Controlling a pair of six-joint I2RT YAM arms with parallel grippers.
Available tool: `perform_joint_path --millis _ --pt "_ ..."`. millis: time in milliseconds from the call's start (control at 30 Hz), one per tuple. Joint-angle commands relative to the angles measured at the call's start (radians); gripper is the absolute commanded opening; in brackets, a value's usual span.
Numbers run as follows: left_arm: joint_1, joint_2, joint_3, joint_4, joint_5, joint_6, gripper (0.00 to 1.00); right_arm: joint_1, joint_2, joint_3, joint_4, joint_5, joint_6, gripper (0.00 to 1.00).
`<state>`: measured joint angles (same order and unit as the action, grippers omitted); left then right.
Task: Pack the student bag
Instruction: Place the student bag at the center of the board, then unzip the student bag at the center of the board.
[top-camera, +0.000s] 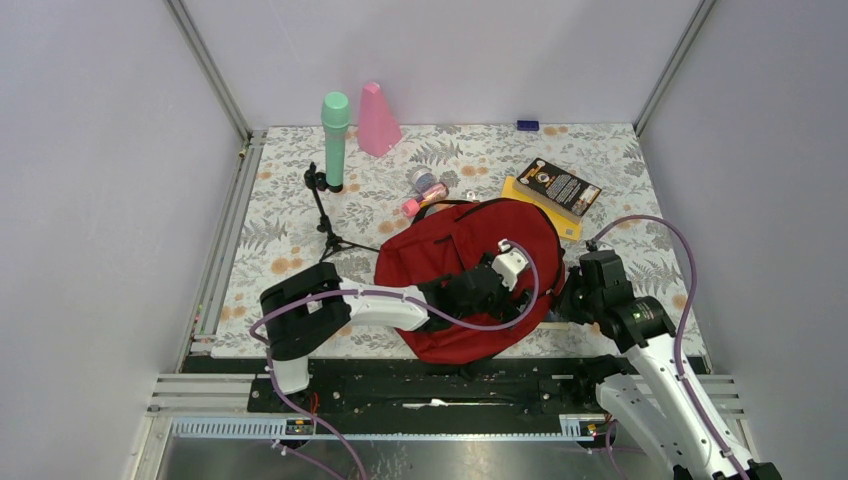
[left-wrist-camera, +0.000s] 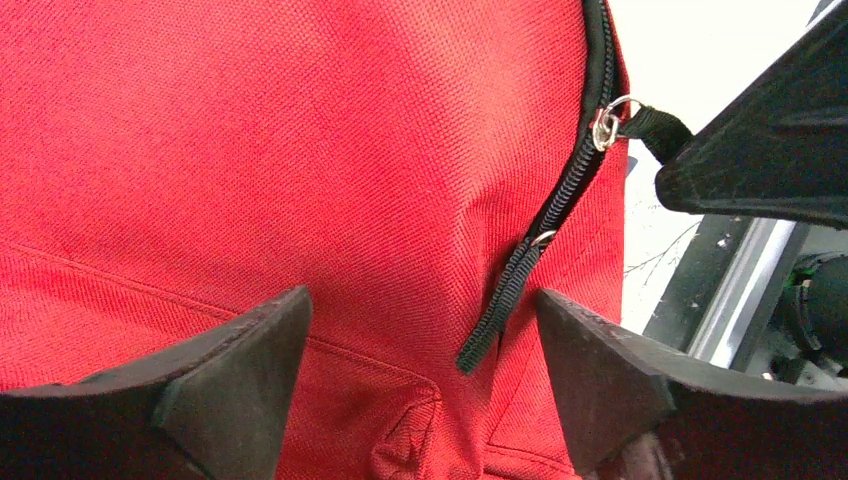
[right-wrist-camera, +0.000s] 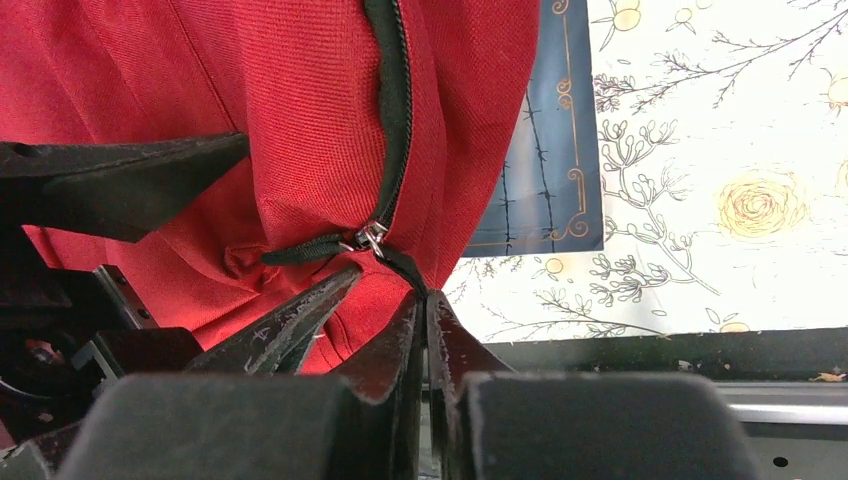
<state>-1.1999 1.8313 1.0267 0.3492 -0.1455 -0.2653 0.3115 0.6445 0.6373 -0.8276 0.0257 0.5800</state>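
Top view: the student bag (top-camera: 440, 240) is lying on the flowery table (top-camera: 640, 170), toward the near edge, pretty much between the two arms. The left arm (top-camera: 385, 305) is stretched across the front of it and the right arm (top-camera: 650, 340) sits at the bag's right side. A dark book (top-camera: 560, 185) lies just behind the bag on the right

Left wrist cam: the left gripper (left-wrist-camera: 422, 300) has its fingers spread wide over the red fabric, gripping nothing, and I can't tell if they touch it. The black zipper (left-wrist-camera: 570, 190) runs down the bag's edge, with a loose strap pull (left-wrist-camera: 500, 310) hanging between the fingers

Right wrist cam: the right gripper (right-wrist-camera: 422, 298) has its fingers pressed together, pinching the black zip tab (right-wrist-camera: 402, 266) right below the metal slider, at the bag's edge. The book pokes out from behind the bag here
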Motion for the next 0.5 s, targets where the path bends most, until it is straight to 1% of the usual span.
perform_joint_path --millis 0,33,67,167,267,367,400,467 --pt "-0.007 0.021 0.042 0.037 0.001 -0.011 0.75 0.0 0.014 0.054 0.021 0.026 -0.009 0.02" --pt "-0.007 0.023 0.042 0.037 0.013 -0.011 0.69 0.0 0.018 0.062 0.023 0.024 -0.009 0.0" --pt "-0.007 0.025 0.04 0.037 0.019 -0.013 0.58 0.0 0.023 0.074 0.025 0.021 -0.01 0.0" --pt "-0.009 0.022 0.028 0.035 0.014 -0.022 0.34 0.0 0.046 0.114 0.017 0.068 -0.032 0.0" --pt "-0.009 0.011 0.008 0.035 0.005 -0.023 0.18 0.0 0.075 0.147 0.011 0.158 -0.042 0.0" --pt "-0.009 -0.008 -0.018 0.037 -0.006 -0.023 0.04 -0.001 0.112 0.163 0.044 0.221 -0.052 0.0" --pt "-0.01 -0.014 -0.027 0.041 -0.006 -0.023 0.0 0.0 0.126 0.168 0.055 0.246 -0.057 0.0" --pt "-0.01 -0.017 -0.037 0.048 -0.003 -0.021 0.0 0.0 0.158 0.177 0.074 0.287 -0.067 0.0"
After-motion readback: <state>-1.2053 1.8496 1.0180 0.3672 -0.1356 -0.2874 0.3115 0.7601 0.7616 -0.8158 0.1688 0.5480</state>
